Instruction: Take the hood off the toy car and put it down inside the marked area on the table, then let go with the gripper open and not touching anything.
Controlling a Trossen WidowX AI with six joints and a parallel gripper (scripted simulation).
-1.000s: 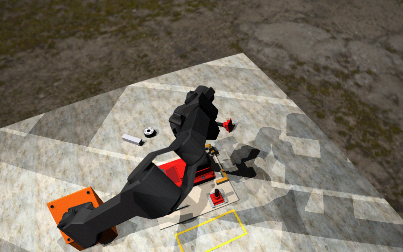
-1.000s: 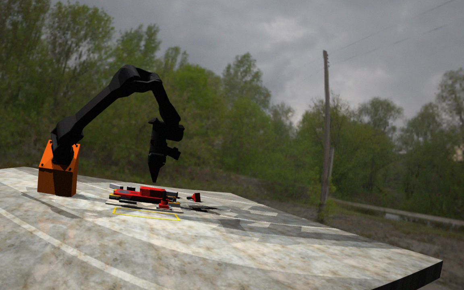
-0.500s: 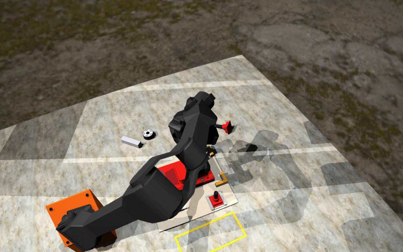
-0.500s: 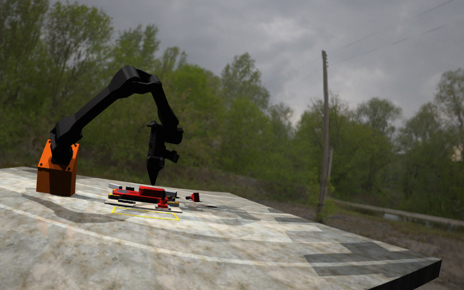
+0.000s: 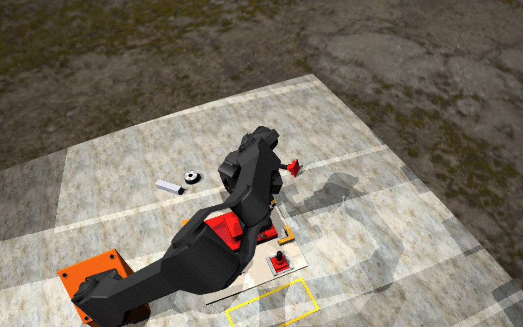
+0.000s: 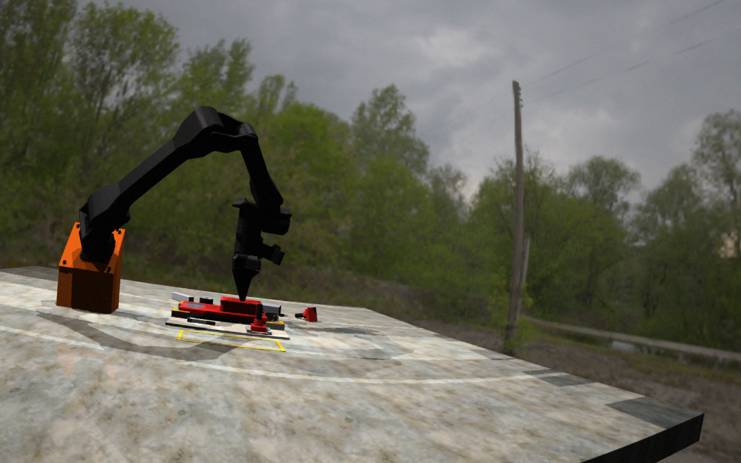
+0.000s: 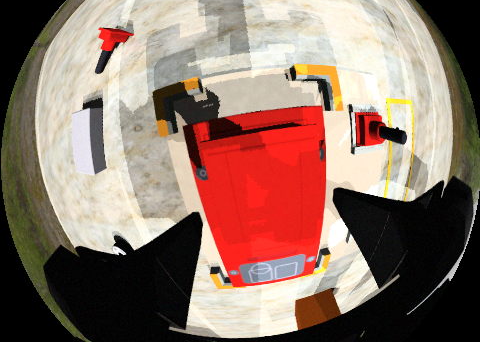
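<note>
car (image 5: 230,231) on board (image 5: 292,264), mid-table | gripper (image 7: 267,236) over hood (image 7: 263,189), fingers either side | marked area (image 5: 271,303) by near edge, before board | block (image 5: 169,186), wheel (image 5: 191,176) behind, apart

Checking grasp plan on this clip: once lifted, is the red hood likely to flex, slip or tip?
The hood looks like a flat, rigid panel, so probably stiff. Its smooth faces may slip. The open gripper straddles it near the middle, so it probably won't tilt much.
</note>
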